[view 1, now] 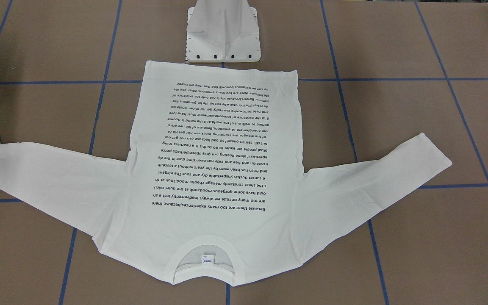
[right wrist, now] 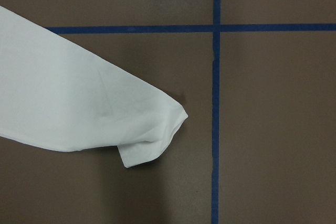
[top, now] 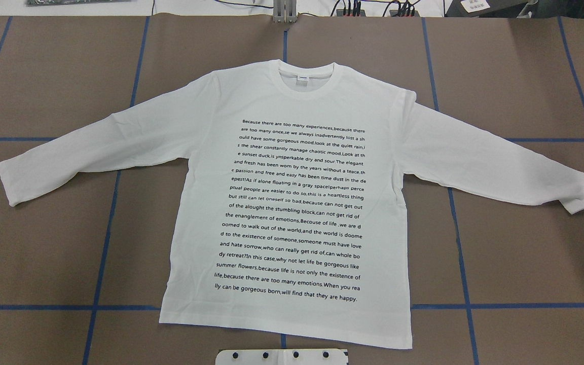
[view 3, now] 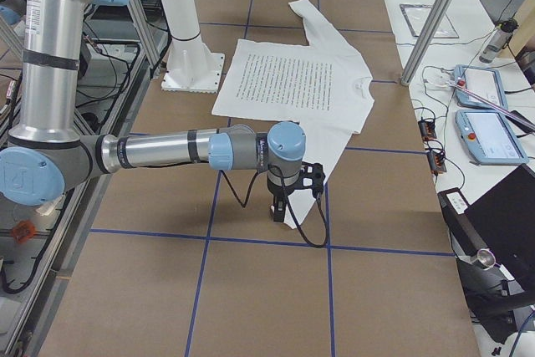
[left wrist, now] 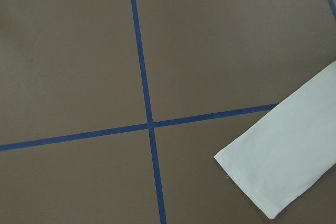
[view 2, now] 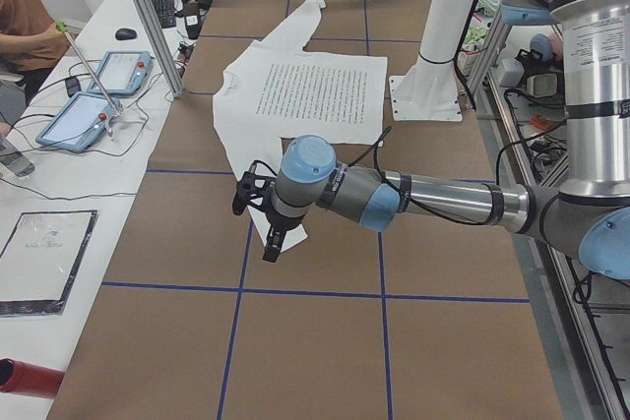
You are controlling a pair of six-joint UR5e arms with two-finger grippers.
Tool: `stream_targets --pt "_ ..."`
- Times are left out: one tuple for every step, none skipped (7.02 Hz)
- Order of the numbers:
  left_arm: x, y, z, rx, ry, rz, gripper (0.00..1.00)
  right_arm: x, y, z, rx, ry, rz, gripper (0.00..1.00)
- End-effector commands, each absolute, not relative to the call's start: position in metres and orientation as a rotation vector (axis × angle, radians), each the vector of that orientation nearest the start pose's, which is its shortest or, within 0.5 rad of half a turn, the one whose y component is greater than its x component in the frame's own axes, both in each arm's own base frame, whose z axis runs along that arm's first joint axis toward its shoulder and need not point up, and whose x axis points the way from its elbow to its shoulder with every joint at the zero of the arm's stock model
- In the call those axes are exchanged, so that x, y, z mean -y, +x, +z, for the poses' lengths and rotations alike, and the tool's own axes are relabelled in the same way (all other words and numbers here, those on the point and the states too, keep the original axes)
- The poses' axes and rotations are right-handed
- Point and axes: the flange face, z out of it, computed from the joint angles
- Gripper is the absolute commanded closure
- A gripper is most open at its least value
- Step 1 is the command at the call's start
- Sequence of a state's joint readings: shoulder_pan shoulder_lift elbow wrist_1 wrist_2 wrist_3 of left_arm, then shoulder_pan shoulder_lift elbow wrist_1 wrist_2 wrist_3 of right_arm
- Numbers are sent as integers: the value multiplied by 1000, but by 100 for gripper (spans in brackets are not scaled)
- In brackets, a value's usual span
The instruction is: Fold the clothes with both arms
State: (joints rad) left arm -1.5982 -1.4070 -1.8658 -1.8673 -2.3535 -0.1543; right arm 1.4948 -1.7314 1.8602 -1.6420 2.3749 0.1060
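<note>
One white long-sleeved T-shirt [top: 292,203] lies flat, print side up, on the brown table [top: 43,253] with its blue tape grid. From behind the robot, its collar [top: 312,76] points to 12 o'clock, the hem [top: 287,332] to 6, the sleeves out toward 8 and 4. The left gripper [view 2: 276,238] hangs by the left cuff [left wrist: 278,177], the right gripper [view 3: 280,206] by the right cuff [right wrist: 152,145], whose end is creased over. Whether either pincer is spread or pressed together, I cannot tell.
</note>
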Motion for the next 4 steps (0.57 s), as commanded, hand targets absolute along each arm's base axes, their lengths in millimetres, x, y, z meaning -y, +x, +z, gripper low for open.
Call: stream_targets --pt "423 -75 557 -780 346 -9 0 428 28 597 815 -25 1 0" --pt "420 -75 559 -789 335 -22 0 428 27 596 818 -25 3 0" --pt "412 -73 559 -812 326 -19 0 427 28 598 818 -30 8 0" --pt "415 -71 560 -812 330 -11 0 427 27 598 817 -27 2 0"
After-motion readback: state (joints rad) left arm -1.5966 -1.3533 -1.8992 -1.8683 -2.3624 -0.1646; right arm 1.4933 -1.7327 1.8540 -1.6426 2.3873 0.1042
